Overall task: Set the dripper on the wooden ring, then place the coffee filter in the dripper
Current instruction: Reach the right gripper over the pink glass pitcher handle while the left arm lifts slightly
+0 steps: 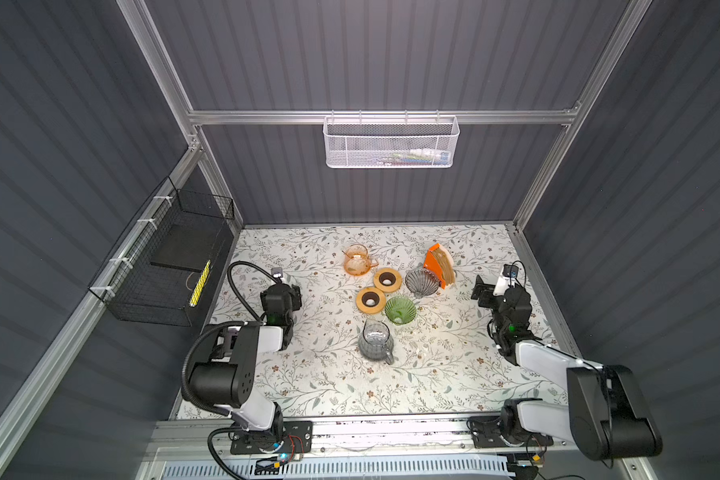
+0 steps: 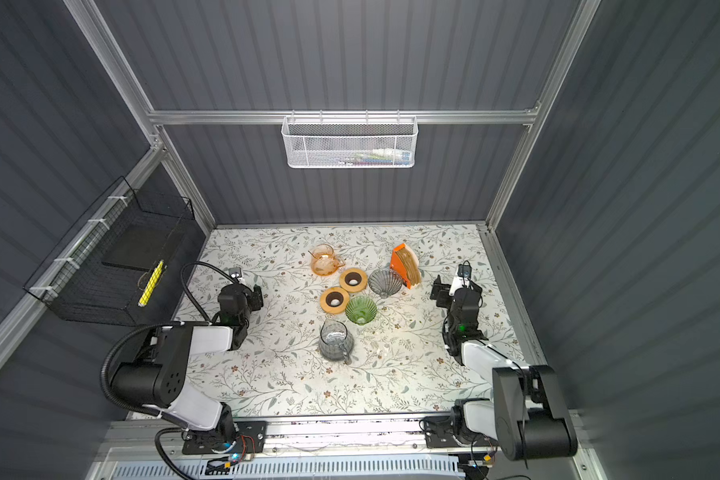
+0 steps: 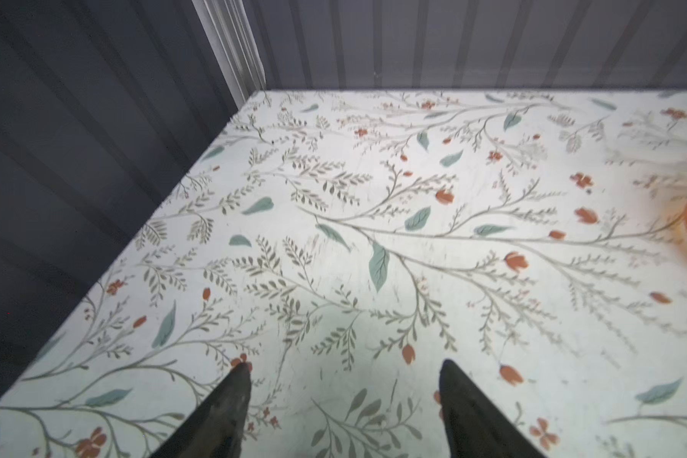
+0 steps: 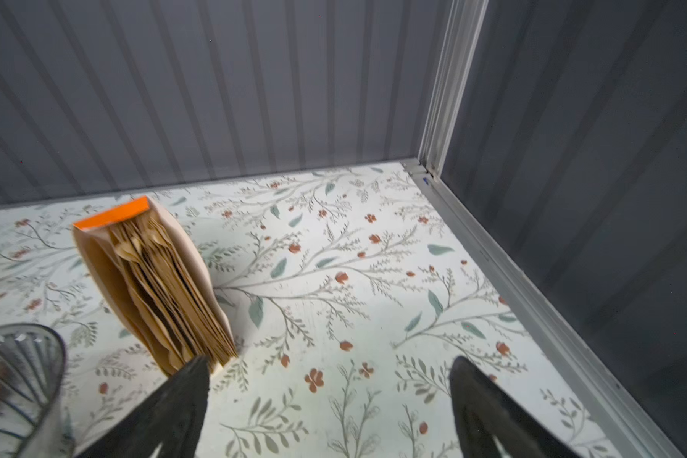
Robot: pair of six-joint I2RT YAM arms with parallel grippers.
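nothing was done yet: coffee filters (image 4: 163, 289) sat packed beside the grey dripper (image 1: 421, 281), left pincer (image 3: 344, 396) and right pincer (image 4: 330, 396) spread, empty.

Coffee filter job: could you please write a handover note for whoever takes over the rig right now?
Left hand: open, empty, away from the job's things.
Right hand: open, empty, close to the filter pack.
The filter pack stands beside the grey dripper; the green dripper is nearer the front. Both drippers are empty.
Done: nothing.
Left: take one filter and seat it in a dripper.
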